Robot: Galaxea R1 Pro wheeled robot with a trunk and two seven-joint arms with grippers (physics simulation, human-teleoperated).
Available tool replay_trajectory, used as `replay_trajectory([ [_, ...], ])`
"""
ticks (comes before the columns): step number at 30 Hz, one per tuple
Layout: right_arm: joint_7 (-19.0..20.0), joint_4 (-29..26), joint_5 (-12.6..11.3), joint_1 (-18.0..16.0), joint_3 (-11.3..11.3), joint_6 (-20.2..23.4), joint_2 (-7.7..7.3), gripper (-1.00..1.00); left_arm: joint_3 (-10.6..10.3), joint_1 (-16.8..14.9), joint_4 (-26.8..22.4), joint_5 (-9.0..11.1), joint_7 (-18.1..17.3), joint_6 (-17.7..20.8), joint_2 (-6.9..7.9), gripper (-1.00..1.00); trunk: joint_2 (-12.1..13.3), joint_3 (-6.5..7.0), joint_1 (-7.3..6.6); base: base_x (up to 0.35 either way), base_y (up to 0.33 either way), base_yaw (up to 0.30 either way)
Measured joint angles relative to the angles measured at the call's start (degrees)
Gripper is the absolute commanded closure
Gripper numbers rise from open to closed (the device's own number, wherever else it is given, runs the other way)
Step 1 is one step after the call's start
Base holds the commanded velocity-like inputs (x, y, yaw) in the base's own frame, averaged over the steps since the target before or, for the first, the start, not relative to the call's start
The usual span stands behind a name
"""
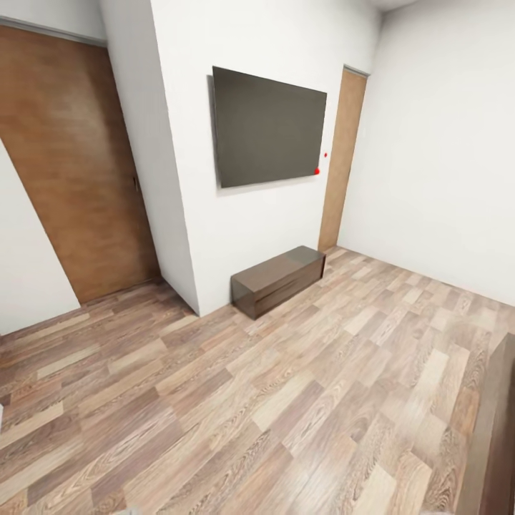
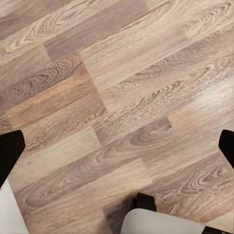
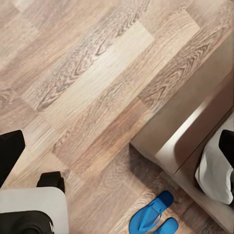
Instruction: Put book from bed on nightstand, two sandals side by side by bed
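**Operator:** Right, I'm facing the wrong way for this. My head camera gives me a wall-mounted dark screen (image 1: 268,125), a low brown cabinet (image 1: 279,279) under it and two wooden doors. A dark wood edge at the lower right is probably the bed frame (image 1: 493,443).

**Observer:** Any sandals?

**Operator:** Yes, the right wrist camera shows blue sandals (image 3: 153,217) on the plank floor (image 3: 87,73), close together just beside the bed frame (image 3: 190,131), with the off-white mattress (image 3: 217,170) above it. I can't make out the book anywhere.

**Observer:** And the claws?

**Operator:** The left gripper (image 2: 117,146) and right gripper (image 3: 117,146) both have fingertips spread wide at the frame edges, nothing between them. I'd judge the best move is turning the base right until the bed sits centred, before lowering either arm.
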Motion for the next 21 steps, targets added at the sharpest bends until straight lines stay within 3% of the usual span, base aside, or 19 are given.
replay_trajectory([
  [14, 0.02, 0.0, 0.0, -0.01, 0.0, 0.01, 0.0, -1.0, -0.06, 0.0, 0.0, -0.01, 0.0, -0.05, 0.0, -1.0, 0.0, 0.01, 0.0, 0.308, 0.147, 0.001],
  [21, 0.02, 0.09, 0.0, 0.02, 0.13, -0.02, 0.0, -1.0, -0.07, -0.01, 0.02, -0.02, 0.0, -0.03, 0.0, -1.0, 0.0, 0.14, 0.0, 0.31, 0.141, -0.163],
])
